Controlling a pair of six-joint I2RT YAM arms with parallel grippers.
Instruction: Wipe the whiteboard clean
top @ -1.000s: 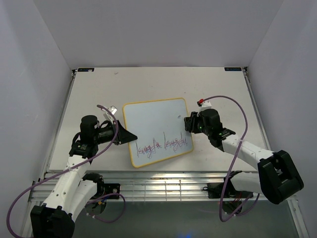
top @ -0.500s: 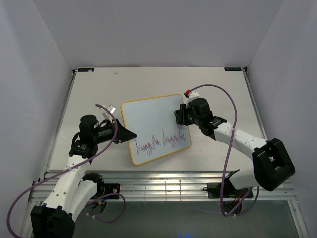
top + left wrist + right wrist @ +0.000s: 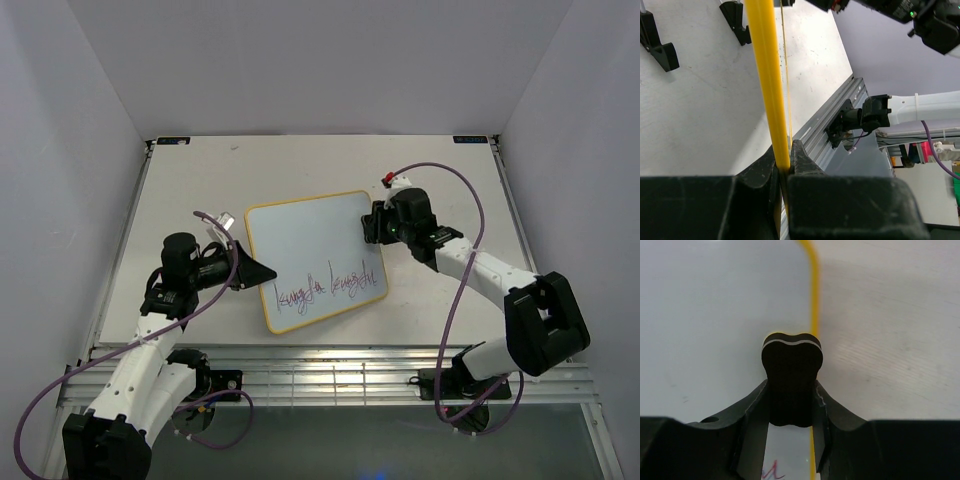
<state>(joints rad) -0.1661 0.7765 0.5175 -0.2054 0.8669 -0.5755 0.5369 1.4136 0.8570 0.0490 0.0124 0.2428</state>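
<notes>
So the whiteboard [image 3: 315, 255] sits about mid-table [image 3: 190, 180], lying between the two arms and skewed a bit, with its lower left corner pulled toward the near edge. It's glossy white with a thin yellow frame [image 3: 765, 75], and there's a line of red-purple handwriting [image 3: 330, 290] scrawled across the lower part, while the upper part looks blank. The left gripper [image 3: 262, 272] is clamped shut right on the board's left edge; in the left wrist view the fingers [image 3: 802, 160] pinch the yellow frame edge-on between them, and two small black feet [image 3: 737, 20] show beside the frame up at the top of that view. The right gripper [image 3: 791, 405] is closed around a small black eraser block [image 3: 791, 380], with the block sticking out past the fingertips. It's up by the board's upper right corner, and in the right wrist view the eraser is over the white surface just inside the right-hand strip of frame, with bare table off to the right. Can't really tell whether the eraser is actually pressing on the board or just hanging above it. The handwriting is well below where the eraser is, only a scrap of it peeking in at the bottom of the right wrist view. A purple cable [image 3: 470, 210] loops off the right arm over the table.
</notes>
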